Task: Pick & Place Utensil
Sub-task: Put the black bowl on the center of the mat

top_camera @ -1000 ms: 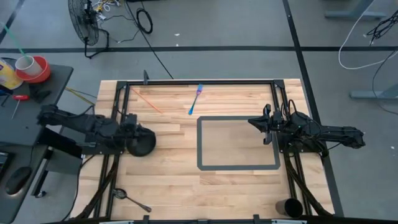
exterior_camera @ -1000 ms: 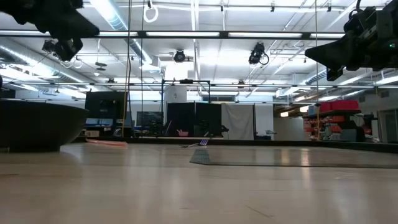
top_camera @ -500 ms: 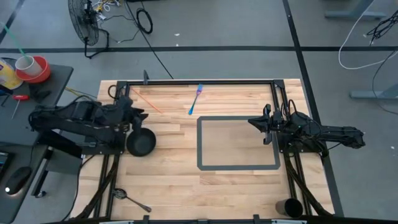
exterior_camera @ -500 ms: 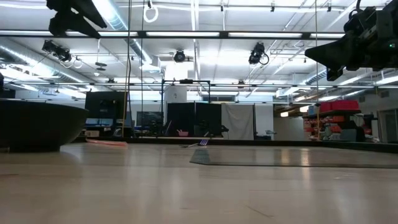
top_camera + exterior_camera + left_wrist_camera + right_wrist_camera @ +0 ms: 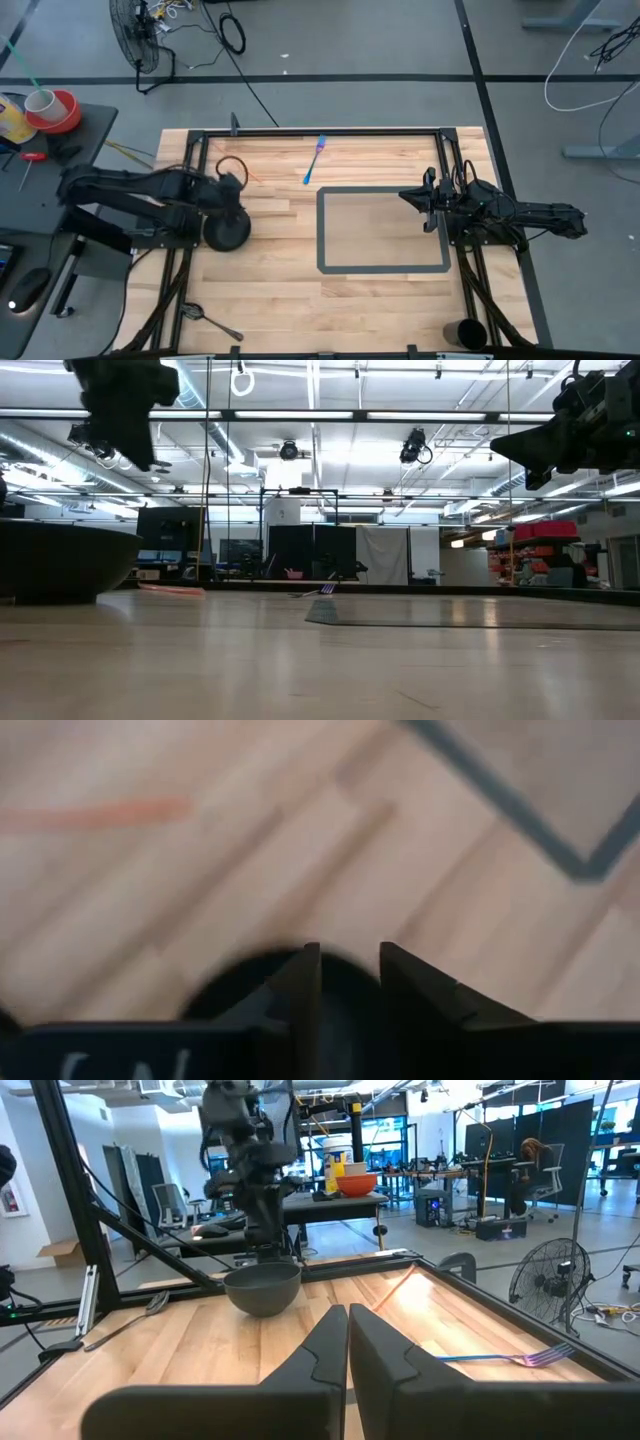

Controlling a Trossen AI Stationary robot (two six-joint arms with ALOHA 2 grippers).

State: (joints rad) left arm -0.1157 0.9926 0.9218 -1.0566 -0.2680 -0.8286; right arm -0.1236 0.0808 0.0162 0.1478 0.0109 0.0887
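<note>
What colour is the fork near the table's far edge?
The fork has a blue handle and purple tines; the high view shows it best.

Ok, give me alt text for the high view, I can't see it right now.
Overhead view of a wooden table: the left gripper hovers just above a dark bowl, while the right gripper waits at the edge of a grey outlined rectangle. A blue fork and an orange stick lie beyond.
</note>
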